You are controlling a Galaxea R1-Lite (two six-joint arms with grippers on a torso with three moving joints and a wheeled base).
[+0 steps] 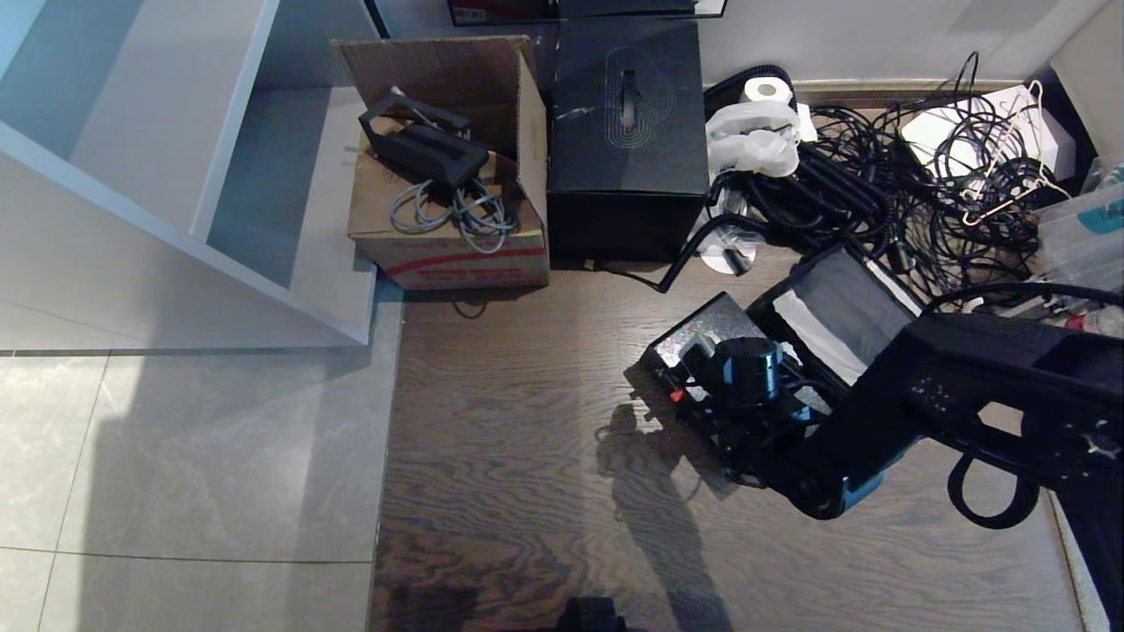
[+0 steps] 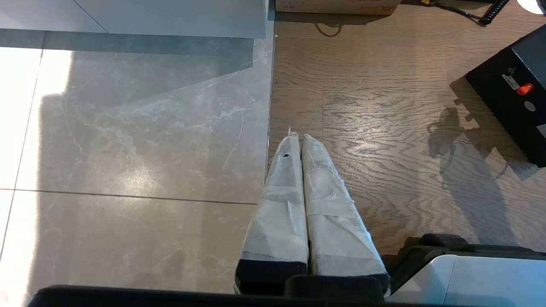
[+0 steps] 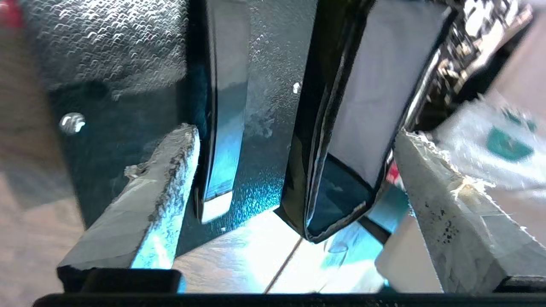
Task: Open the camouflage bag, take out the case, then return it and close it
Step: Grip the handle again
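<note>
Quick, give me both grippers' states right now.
Left gripper: shut, empty, parked above the floor.
Right gripper: open, holding nothing, over the case beside the camouflage bag.

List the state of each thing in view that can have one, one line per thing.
camouflage bag: open, grey interior showing, on the wood floor.
case: out of the bag, on the floor beside it.
right claw: open, over the case and bag, holding nothing.
left claw: shut, empty, parked over the floor.
cardboard box: flaps open, cables and black gear inside.
black cube box: closed.
</note>
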